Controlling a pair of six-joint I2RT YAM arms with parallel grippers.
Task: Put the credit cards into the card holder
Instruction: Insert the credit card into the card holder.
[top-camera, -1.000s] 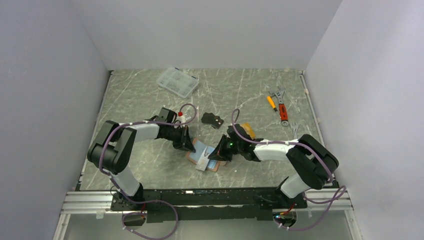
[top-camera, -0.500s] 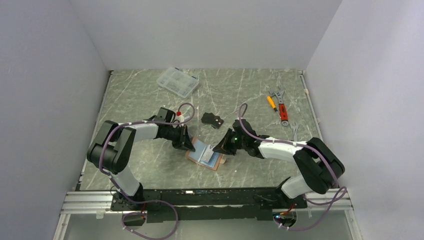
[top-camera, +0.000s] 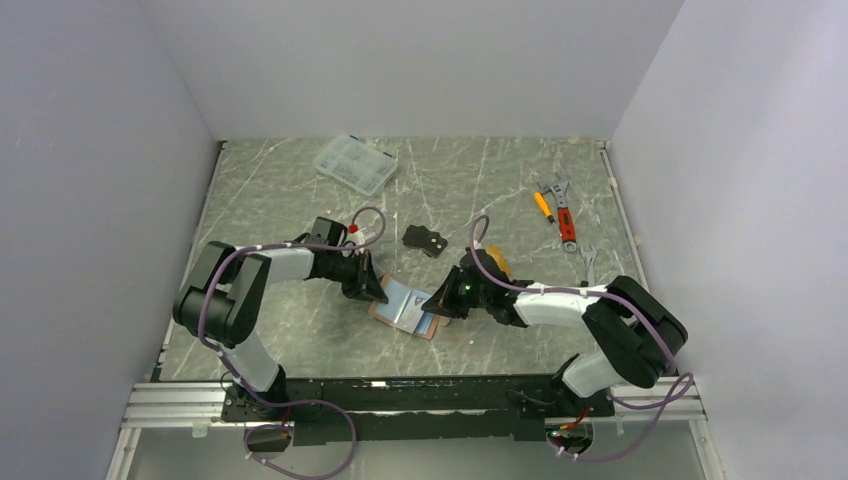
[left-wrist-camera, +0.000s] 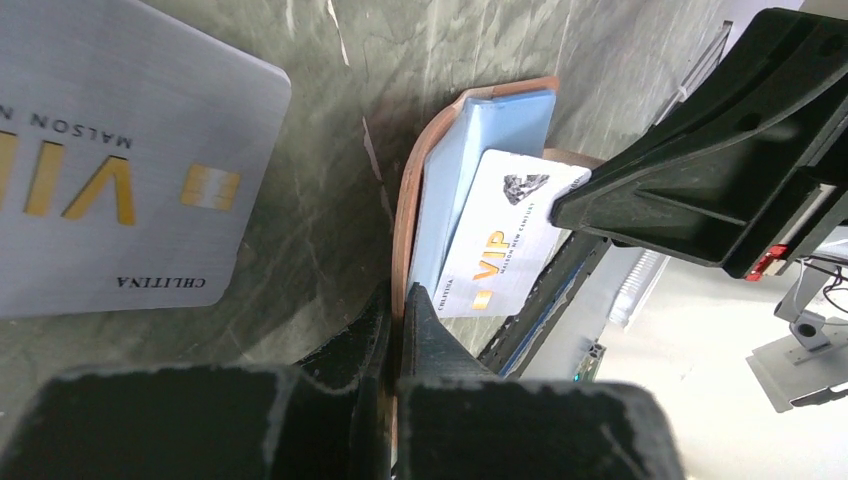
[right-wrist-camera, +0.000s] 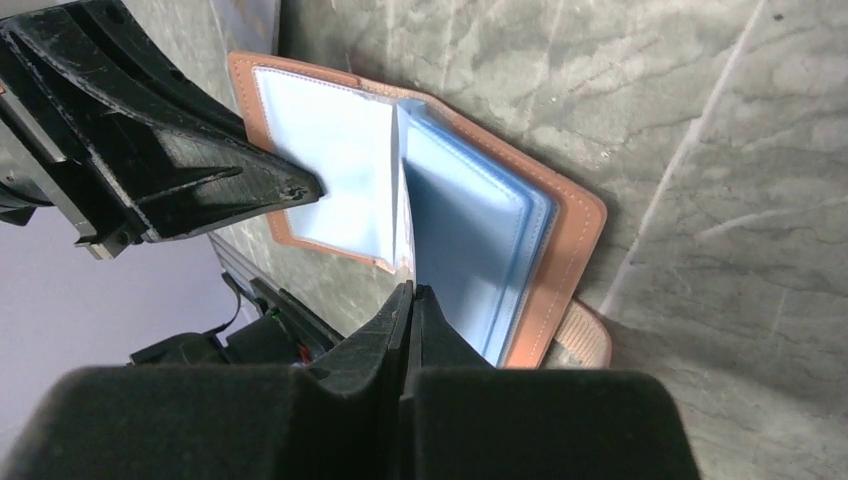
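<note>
Card holder (right-wrist-camera: 575, 260) open; left hand (left-wrist-camera: 398, 300) clamps its edge, right hand (right-wrist-camera: 408, 290) pinches white VIP card; silver card (left-wrist-camera: 120, 170) reads VIP, CHLITINA.

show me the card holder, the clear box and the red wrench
card holder (right-wrist-camera: 572, 258): right wrist view, on its brown leather edge
clear box (top-camera: 354, 164): top view, middle of its lid
red wrench (top-camera: 566, 224): top view, on its red handle

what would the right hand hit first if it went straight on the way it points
The card holder; the right hand is shut on a white card right at it, it seems.
</note>
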